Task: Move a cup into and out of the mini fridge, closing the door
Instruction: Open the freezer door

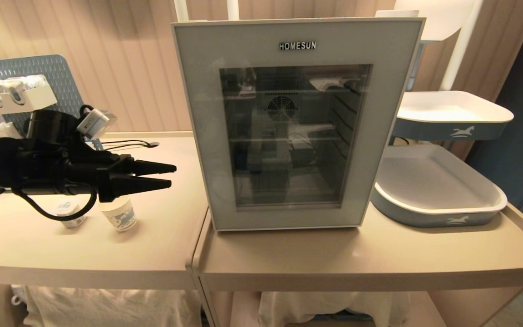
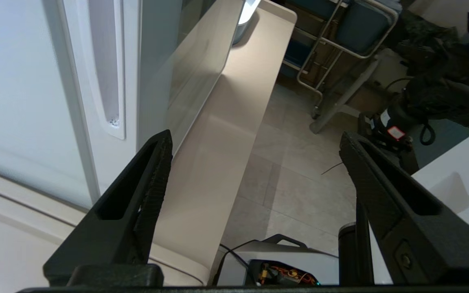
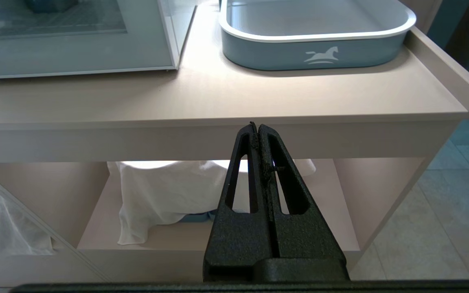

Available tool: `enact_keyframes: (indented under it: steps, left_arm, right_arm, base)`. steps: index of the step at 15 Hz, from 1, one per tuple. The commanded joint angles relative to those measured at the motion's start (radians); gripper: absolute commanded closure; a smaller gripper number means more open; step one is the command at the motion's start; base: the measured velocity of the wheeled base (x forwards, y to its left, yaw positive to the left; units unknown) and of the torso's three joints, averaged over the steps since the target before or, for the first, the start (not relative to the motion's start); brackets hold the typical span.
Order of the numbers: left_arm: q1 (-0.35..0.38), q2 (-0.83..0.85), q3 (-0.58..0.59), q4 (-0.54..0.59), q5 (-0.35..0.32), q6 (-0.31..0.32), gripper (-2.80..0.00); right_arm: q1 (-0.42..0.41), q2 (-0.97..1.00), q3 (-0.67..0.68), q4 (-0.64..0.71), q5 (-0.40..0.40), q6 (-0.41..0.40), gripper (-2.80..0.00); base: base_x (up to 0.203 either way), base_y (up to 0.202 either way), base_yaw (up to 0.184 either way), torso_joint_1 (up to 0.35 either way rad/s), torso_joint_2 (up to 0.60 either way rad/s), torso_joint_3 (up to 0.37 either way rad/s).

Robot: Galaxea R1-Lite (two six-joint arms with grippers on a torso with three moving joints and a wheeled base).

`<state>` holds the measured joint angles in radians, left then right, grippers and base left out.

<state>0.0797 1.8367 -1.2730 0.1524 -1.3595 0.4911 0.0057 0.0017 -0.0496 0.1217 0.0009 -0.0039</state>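
The mini fridge [image 1: 288, 32] stands on the middle of the table with its door [image 1: 198, 118] closed; dark glass shows wire shelves and a rear fan. The cup [image 1: 120, 217], white with a blue-green print, stands upright on the table left of the fridge. My left gripper [image 1: 173, 176] hovers just above the cup, pointing level at the fridge's left side, open and empty. In the left wrist view the left gripper [image 2: 255, 142] has wide-spread fingers, and the door's recessed handle [image 2: 104, 65] lies close ahead. My right gripper [image 3: 255, 126] is shut on nothing, low before the table's front edge.
A small plastic pot [image 1: 71, 213] stands next to the cup. A blue perforated rack [image 1: 39, 72] and a white holder sit at the back left. Two blue-and-white trays [image 1: 438, 195] are right of the fridge. A seam [image 1: 198, 254] splits the two tables. White cloth [image 3: 165, 191] lies on the lower shelf.
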Motion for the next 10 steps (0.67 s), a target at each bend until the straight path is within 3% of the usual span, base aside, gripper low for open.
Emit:
enact_keyframes:
  steps: [1, 3, 7, 10]
  left_arm:
    - [-0.015, 0.041, -0.017, 0.001, -0.023, 0.004, -2.8]
    - [-0.024, 0.083, -0.034, -0.015, -0.042, 0.007, -2.8]
    - [-0.041, 0.178, -0.034, -0.237, -0.037, 0.0, -2.8]
    - [-0.062, 0.215, -0.059, -0.264, -0.032, -0.005, -2.8]
  right_arm:
    - [0.0, 0.001, 0.0, 0.001, 0.001, -0.001, 0.0]
    - [0.0, 0.001, 0.0, 0.001, 0.001, -0.001, 0.0]
    - [0.0, 0.0, -0.001, 0.001, 0.001, -0.001, 0.0]
    - [0.0, 0.001, 0.0, 0.001, 0.001, -0.001, 0.0]
  base:
    - [0.0, 0.0, 0.0, 0.0, 0.0, 0.0]
    - [0.0, 0.0, 0.0, 0.0, 0.0, 0.0]
    - [0.0, 0.0, 0.0, 0.0, 0.0, 0.0]
    - [0.0, 0.0, 0.0, 0.0, 0.0, 0.0]
